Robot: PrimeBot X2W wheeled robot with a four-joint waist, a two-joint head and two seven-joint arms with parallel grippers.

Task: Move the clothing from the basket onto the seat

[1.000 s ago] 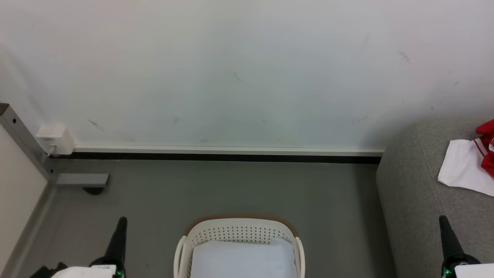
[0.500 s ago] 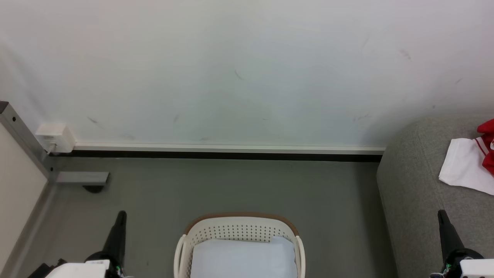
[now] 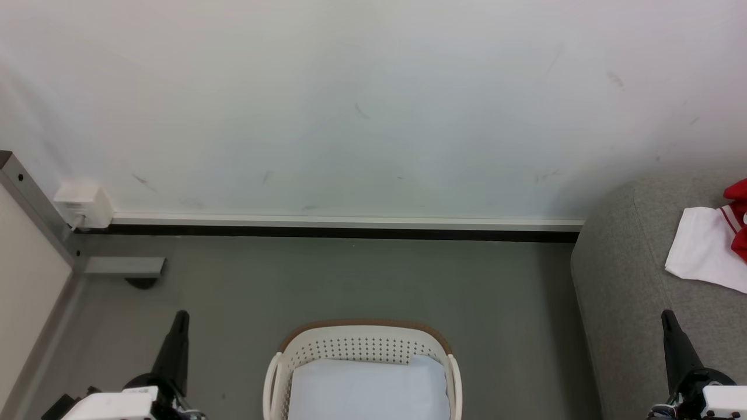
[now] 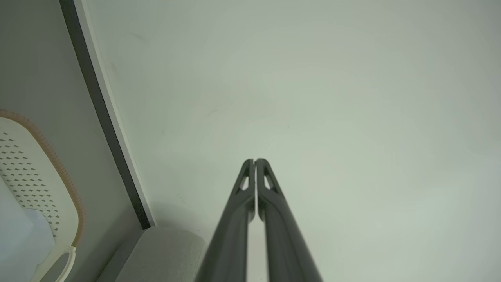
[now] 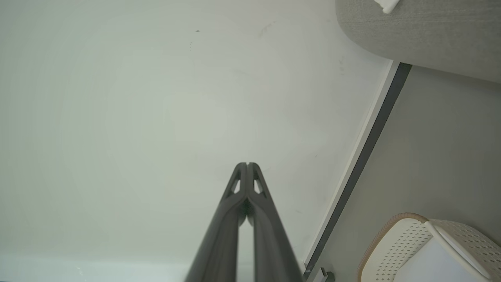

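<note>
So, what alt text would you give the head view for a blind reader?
A cream basket holding a pale pad sits on a grey floor before a white wall. Red-and-white clothing lies on a grey sofa at right. The left gripper and right gripper point up from the lower corners.

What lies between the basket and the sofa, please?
Bare grey floor lies between the basket and the sofa, as the head view shows.

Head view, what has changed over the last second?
The left pincer and the right pincer, both shut and empty, edged slightly up the view; the camera also shifted a little. The basket, its pale pad and the clothing on the seat stayed put.
</note>
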